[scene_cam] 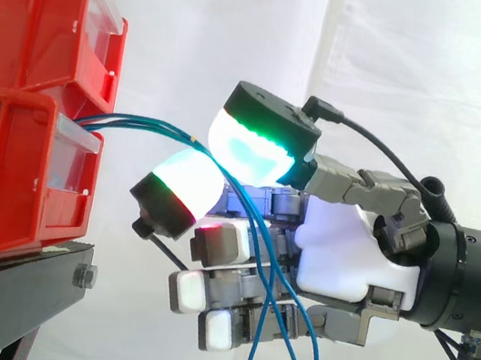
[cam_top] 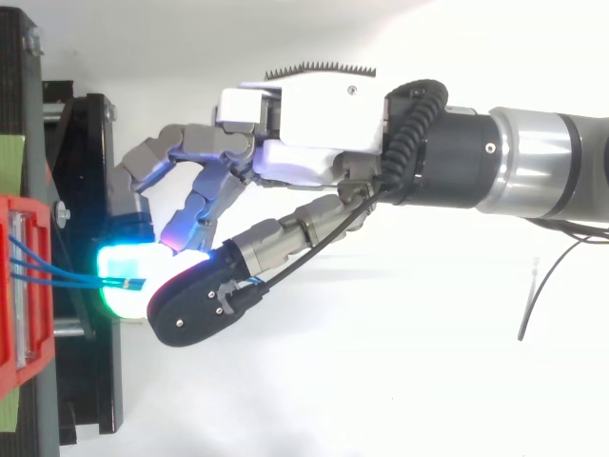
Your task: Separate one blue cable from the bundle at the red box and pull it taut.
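Blue cables come out between the two stacked red bins and run almost level to my hand. Their strands meet where a green-cyan glowing pad closes against a white-red glowing pad, and they look pinched there. Past the pinch, the cables drop in loose strands in front of the palm. In the top view the blue cables cross from the red box to the glowing pad of the hand. The other fingers are curled.
The bins stand on a black stand at the left, with a bolt at its edge. A white curtain hangs behind. The arm comes in from the right. A thin dark wire hangs below it.
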Tool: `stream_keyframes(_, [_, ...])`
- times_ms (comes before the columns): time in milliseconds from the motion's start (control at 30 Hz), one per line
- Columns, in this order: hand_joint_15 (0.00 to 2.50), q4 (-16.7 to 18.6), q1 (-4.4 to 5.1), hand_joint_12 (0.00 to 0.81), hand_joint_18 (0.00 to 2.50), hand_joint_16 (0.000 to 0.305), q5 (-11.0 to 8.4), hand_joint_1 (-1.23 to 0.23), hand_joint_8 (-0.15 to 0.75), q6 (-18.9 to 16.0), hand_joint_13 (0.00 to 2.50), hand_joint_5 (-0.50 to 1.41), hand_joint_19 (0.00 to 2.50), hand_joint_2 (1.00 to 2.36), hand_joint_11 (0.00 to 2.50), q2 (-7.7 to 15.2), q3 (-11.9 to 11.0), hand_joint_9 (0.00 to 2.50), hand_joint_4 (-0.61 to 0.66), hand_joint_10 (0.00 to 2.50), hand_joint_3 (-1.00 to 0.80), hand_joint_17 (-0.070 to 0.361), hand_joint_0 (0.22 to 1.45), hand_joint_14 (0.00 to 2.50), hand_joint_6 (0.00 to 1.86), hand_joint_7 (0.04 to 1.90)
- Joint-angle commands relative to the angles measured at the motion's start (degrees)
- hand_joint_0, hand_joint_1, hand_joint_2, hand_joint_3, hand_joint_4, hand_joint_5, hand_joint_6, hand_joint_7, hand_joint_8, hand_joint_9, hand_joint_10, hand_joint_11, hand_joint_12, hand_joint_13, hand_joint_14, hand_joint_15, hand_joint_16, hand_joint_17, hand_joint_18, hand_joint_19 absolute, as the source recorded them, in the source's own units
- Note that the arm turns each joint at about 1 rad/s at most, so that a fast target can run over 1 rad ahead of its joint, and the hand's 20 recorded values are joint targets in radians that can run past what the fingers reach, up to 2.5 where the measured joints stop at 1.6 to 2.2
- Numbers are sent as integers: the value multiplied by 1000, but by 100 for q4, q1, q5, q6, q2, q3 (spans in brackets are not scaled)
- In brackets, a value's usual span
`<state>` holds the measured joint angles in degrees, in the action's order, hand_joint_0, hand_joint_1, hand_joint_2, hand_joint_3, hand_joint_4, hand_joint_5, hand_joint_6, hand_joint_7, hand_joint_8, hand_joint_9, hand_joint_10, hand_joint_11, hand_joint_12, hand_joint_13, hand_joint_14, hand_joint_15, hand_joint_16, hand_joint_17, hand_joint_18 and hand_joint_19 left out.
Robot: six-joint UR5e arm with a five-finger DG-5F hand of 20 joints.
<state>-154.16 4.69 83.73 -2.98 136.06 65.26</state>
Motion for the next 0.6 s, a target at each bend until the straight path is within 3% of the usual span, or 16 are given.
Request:
stream_keyframes(0, [588,-53,-21,394,839,48,12,-750,305,-141,943,-186,698,1023,1103,0,-58,1057,-84,22,-78,108,620,22,899,1068])
stream_keyframes(167, [589,-149,-47,393,832,48,38,-751,303,-185,937,-190,706,1019,1103,0,-110,1053,25,23,-200,107,611,21,879,1057])
stream_keyframes(567, [592,-123,-56,406,839,49,38,-713,314,-176,937,-184,708,1003,1078,0,-101,1039,71,22,-454,111,565,21,841,1012])
